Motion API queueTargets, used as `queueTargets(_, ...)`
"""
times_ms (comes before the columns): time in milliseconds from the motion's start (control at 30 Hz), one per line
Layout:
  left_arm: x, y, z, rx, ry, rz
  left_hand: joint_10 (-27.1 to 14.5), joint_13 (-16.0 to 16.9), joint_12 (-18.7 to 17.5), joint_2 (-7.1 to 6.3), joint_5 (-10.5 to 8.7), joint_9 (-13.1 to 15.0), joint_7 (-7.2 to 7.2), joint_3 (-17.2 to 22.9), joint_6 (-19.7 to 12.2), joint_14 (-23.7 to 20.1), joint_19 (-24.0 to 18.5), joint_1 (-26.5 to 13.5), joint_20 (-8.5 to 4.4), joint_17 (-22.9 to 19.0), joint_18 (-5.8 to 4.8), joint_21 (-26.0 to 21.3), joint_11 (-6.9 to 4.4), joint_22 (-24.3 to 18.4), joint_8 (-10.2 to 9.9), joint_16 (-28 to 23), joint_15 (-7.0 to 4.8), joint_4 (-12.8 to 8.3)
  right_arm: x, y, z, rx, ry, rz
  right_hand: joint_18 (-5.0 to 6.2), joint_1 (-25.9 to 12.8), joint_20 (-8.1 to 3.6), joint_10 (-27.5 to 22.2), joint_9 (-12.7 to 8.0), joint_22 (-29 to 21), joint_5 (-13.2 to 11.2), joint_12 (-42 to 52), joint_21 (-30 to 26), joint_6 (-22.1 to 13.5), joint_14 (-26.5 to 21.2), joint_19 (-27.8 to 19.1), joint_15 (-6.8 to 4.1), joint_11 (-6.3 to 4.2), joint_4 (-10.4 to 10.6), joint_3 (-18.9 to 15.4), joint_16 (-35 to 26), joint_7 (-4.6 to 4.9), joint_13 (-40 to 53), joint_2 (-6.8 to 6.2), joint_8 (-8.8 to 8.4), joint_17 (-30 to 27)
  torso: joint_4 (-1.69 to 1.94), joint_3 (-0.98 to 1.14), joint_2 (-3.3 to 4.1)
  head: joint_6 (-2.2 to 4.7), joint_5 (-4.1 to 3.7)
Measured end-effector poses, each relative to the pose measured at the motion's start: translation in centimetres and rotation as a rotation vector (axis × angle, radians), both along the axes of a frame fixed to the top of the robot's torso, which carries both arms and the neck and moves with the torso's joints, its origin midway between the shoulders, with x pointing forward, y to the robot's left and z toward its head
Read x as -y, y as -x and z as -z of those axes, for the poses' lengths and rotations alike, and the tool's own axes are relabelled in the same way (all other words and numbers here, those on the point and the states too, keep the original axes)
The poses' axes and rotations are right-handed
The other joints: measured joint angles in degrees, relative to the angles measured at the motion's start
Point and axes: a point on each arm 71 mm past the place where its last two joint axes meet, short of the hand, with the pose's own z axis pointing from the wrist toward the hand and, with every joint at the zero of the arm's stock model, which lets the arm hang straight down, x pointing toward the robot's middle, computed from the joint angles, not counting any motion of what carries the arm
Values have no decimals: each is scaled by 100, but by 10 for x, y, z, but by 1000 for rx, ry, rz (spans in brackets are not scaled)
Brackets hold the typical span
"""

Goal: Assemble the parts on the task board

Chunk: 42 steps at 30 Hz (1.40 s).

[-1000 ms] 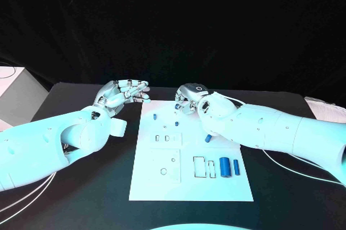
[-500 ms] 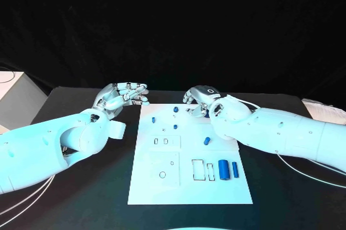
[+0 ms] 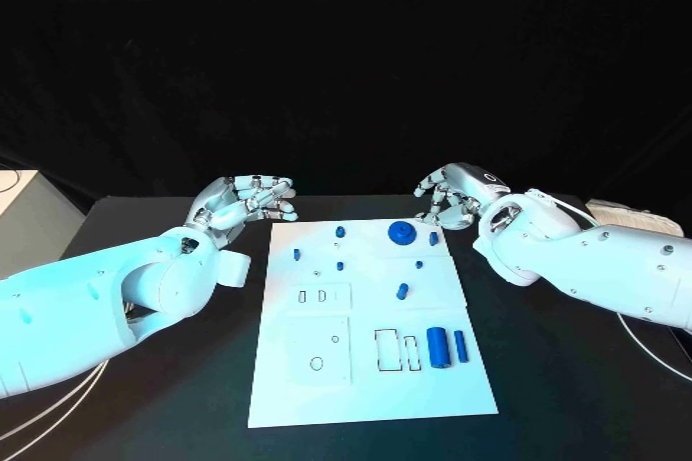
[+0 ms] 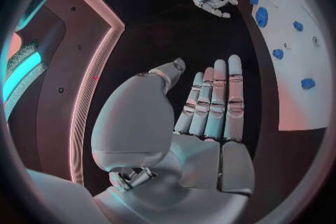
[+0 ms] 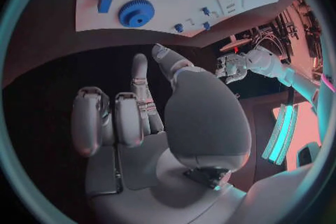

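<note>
Matt white task board (image 3: 368, 381) — black table (image 3: 577, 401)

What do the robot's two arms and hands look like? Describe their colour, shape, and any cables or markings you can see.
Both arms are bulky, smooth white shells with rounded segments. Each ends in a silver, metallic, many-fingered hand: the left hand and the right hand. The fingers are built of short jointed segments with paler pads, and the palm backs are smooth and domed. Thin white cables trail beneath both arms. The right hand carries a small dark ring mark near its wrist.
</note>
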Motion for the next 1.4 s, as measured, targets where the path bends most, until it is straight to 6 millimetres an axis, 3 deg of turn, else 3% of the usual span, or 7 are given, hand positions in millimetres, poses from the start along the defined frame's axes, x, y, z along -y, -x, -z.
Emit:
queueTargets(33,0,0,0,0,0,1,0,0,0,0,0,0,0,0,0,0,0,0,0,0,0,0,0,0,0,0,0,0,2,0,0,-7,-4,4,-22,24,0,62,4,6,11,396,49,-7,1,0,2,23,38,-80,61,8,501,24,0,148,-3,5,-2,1,0)
queueTargets(67,1,0,0,0,1,2,0,0,0,0,0,0,0,0,0,0,0,0,0,0,0,0,0,0,0,0,0,0,3,-1,1,-19,-7,8,-59,109,45,294,17,14,18,1730,196,-39,-8,19,51,72,184,-333,246,41,2160,110,0,522,-6,14,-2,2,-3)
queueTargets(100,1,-1,0,0,1,3,0,0,0,0,0,0,0,0,0,0,0,0,0,0,0,0,0,0,0,0,0,0,5,-2,2,-36,-10,12,-59,156,71,520,18,15,32,2725,301,-78,-4,19,86,101,283,-478,358,79,2857,156,0,637,-9,21,-3,5,-7)
queueTargets(167,2,-1,0,0,2,5,0,0,0,0,0,0,0,0,0,0,0,0,0,0,0,0,0,0,0,0,0,0,6,-4,4,-62,-9,15,-136,257,106,834,23,15,43,4221,477,-143,-1,19,122,150,463,-710,521,144,3329,196,0,719,-8,25,-3,7,-14)
queueTargets(233,2,-1,1,-1,2,6,0,0,0,0,0,-1,0,0,0,0,0,0,0,0,0,0,0,0,0,0,0,0,5,-6,6,-90,-5,17,-142,331,111,881,28,15,43,4568,584,-170,-1,14,122,183,561,-815,595,150,3398,210,0,730,-6,29,-4,7,-20)
queueTargets(533,5,-2,2,-2,5,14,0,0,0,0,0,-1,0,0,0,0,-21,0,21,-1,0,22,0,6,0,0,0,0,-7,-18,16,-181,27,17,-230,480,187,909,36,14,42,5051,926,-199,-1,19,204,192,852,-1088,712,161,3411,251,45,731,34,42,12,-9,-48)
queueTargets(1400,6,-2,2,-4,7,23,0,0,0,0,0,3,0,16,0,0,-21,0,21,3,0,22,0,10,0,0,0,-15,-24,-31,35,-278,79,52,-229,606,186,913,61,13,108,5051,1024,-157,-1,19,203,197,978,-1009,730,162,3410,335,134,729,75,53,63,28,-70)
